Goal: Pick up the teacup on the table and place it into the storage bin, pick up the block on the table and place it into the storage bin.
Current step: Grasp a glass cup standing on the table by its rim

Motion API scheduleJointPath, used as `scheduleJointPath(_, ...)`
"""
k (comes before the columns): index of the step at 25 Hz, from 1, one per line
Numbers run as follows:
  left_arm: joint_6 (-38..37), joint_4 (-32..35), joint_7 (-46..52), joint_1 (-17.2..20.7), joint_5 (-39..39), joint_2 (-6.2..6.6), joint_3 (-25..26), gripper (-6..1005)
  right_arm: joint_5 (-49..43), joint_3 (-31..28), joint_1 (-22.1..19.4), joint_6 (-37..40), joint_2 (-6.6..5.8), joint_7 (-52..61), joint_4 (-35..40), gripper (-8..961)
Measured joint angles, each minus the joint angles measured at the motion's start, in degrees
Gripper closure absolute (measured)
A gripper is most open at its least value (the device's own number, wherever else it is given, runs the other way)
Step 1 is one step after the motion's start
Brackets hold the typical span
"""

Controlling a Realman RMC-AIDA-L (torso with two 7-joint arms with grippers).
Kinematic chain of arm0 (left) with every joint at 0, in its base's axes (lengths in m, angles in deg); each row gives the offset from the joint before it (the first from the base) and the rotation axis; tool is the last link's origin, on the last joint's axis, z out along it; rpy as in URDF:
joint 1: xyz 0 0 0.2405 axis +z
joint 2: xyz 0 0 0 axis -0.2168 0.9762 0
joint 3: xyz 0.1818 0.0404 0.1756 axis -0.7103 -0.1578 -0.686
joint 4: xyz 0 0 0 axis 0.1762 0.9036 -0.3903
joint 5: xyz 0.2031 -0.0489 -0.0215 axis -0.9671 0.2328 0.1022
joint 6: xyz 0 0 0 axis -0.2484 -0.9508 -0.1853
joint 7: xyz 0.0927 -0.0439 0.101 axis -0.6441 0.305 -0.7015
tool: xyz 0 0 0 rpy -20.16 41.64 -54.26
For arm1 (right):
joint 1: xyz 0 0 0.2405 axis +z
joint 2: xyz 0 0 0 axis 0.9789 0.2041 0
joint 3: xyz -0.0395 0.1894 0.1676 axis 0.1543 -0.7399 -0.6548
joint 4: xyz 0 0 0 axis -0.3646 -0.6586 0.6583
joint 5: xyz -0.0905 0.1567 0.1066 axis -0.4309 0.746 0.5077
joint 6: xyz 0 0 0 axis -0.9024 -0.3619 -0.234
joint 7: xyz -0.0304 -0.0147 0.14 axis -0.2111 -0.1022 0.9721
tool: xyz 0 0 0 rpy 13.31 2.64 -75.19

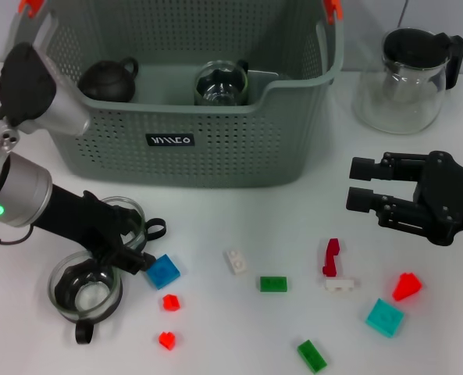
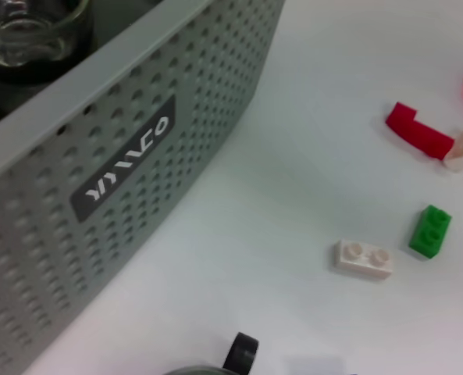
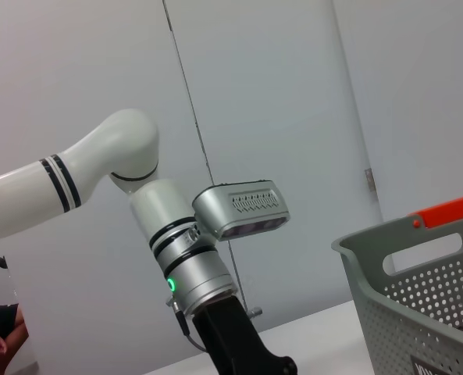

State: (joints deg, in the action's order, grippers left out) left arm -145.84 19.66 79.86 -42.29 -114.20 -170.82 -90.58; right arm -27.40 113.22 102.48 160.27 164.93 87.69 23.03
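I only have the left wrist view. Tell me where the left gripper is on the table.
Observer: The left gripper is low at the front left, by a clear glass teacup with a black handle and a blue square block.
Operator: Report the right arm.
Observer: The right gripper hovers open and holds nothing, to the front right of the grey-green perforated storage bin.
Operator: List the bin's contents.
Observer: A black teapot and a clear glass cup.

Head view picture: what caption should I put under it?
Left end effector reaches between two glass teacups beside a blue block, before the storage bin.
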Motion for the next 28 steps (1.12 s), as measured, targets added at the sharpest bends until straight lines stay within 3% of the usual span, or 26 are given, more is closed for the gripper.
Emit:
scheduleJointPath(8, 1.09, -0.57, 0.76, -0.17, -2.59, -0.13, -3.79, 281, -0.01, 0.00, 0.00, -0.06, 0.00, 0.78, 0.02, 459)
scheduleJointPath(16, -1.09, -0.94, 0.52, -0.12, -2.67, -0.07, -4.30, 281, 0.00, 0.00, -0.01, -0.26, -0.07, 0.77, -0.02, 459)
scheduleJointPath(28, 5.41, -1.97, 2.14, -0.15, -3.24, -0.21, -10.76, 288, -0.01, -0.75, 0.08, -0.15, -0.03, 0.75, -0.02, 459)
